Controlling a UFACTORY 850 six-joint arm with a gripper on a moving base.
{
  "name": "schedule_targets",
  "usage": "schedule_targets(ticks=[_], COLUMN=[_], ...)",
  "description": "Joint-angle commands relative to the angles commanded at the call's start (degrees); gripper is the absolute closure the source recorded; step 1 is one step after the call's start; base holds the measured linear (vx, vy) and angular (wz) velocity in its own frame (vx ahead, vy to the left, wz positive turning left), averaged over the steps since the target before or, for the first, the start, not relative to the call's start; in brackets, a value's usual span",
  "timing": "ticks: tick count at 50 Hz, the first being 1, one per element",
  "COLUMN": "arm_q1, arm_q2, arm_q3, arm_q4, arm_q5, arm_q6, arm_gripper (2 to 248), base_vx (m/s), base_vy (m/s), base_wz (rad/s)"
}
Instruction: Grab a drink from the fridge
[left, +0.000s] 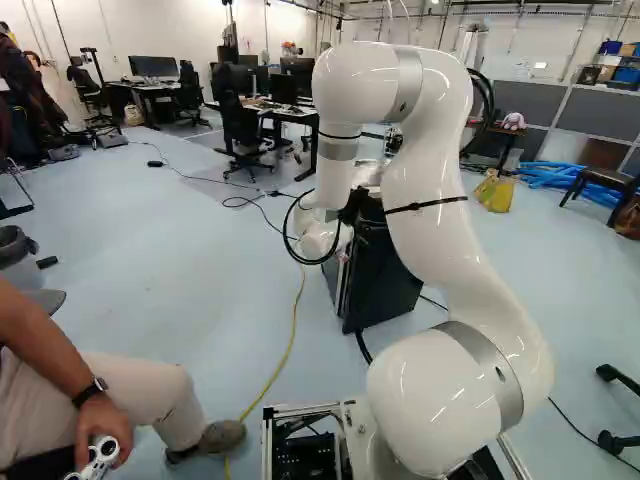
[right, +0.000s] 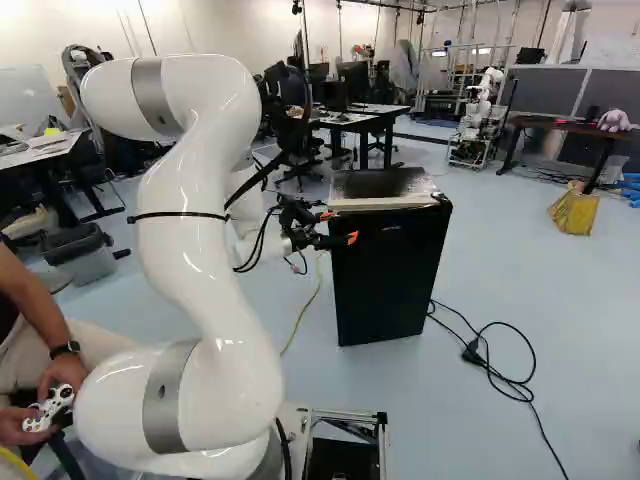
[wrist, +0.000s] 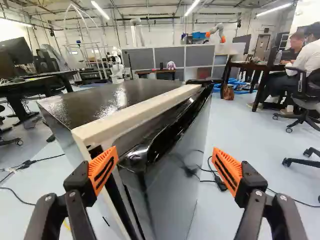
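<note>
1. Fridge (right: 390, 275): glossy black door (wrist: 175, 180), dark top (wrist: 107, 102) with pale speckles, cream strip (wrist: 135, 115) along the top's edge.
2. Beside the fridge: black gripper (right: 342, 226), its pads (wrist: 103, 170) bright orange with dark slots.
3. On the fridge's near side: white arm (right: 215, 270) with grey bands.
4. Under the fridge: pale blue floor (right: 500, 270).
5. Beside the fridge, on that floor: black cable (right: 530, 400).
6. Beyond the fridge: yellow bag (right: 574, 212), bright blue tubes (left: 565, 176).
</note>
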Motion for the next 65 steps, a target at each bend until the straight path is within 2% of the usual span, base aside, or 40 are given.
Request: schedule_targets(ticks=[65], arm_q1=[-1.2], arm_q2=[9.6], arm_q3=[17.0], arm_q4=[0.0], arm_q5=[0.2], arm_q6=[0.0], arm_gripper=[3], base_vx=[0.000], base_vy=[0.000], base_wz=[0.000])
